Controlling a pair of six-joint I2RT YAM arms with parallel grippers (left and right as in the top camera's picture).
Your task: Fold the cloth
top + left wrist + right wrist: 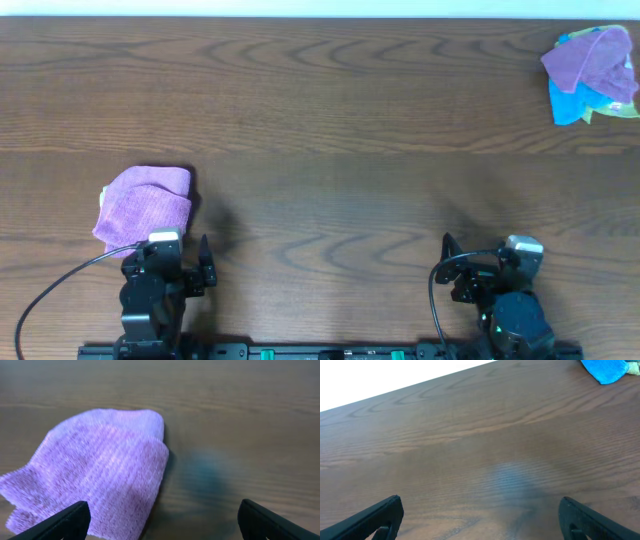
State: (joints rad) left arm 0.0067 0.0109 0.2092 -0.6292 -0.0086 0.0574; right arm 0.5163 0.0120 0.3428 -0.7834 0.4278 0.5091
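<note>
Your left gripper [162, 517] is spread wide w/ nothing between the jaws. The right gripper [480, 515] is the same: released, empty, bare table [330, 120] under it.

From the left claw, the purple cloth [105, 475] lies just ahead at approx 11 o'clock, lying flat in overlapping layers, upper flap edge facing 3 o'clock. In the wrist view your left finger [67, 520] overlaps the cloth's near hem. It doesn't touch, it just hangs above it.

From the right claw nothing is near. Way out at 1 o'clock, in the far corner, sits a heap of spare cloths [592, 75], purple over blue. Only its blue edge [605, 370] shows in the right wrist cam.

What can go wrong, imo:
- Lower the left arm, then push it fwd, and that left finger can catch the near hem, dragging the top layer and undoing the fold.
- Clench now and you'd likely pinch only air. Lifting then leaves the stack behind.
- The layers look offset, not square. A sideways nudge toward 9 o'clock would skew them more, and the cloth is already close to the table's left side in the overhead.
- Send the right arm across and you risk crowding the left one over a small target.
- Don't mistake the corner heap for the job: its top piece is purple too.
</note>
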